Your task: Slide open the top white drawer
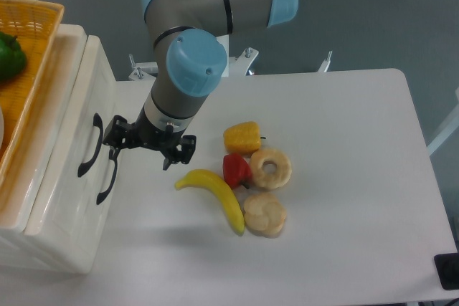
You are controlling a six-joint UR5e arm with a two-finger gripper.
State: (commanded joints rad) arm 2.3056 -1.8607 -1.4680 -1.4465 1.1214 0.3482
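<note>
The hand (140, 150) hung just in front of the cabinet, near the black handle (90, 145) of the top white drawer (75, 116), with a narrow strip of bare surface (344, 141) below it. To its right the banana (215, 197) lay nearest, then the red pepper (236, 170), yellow pepper (242, 137), ring pastry (271, 168) and round bun (264, 213) clustered together. Beyond them the surface lay open to its right edge. The orange wicker basket (32, 48) sat atop the cabinet, above the drawer.
</note>
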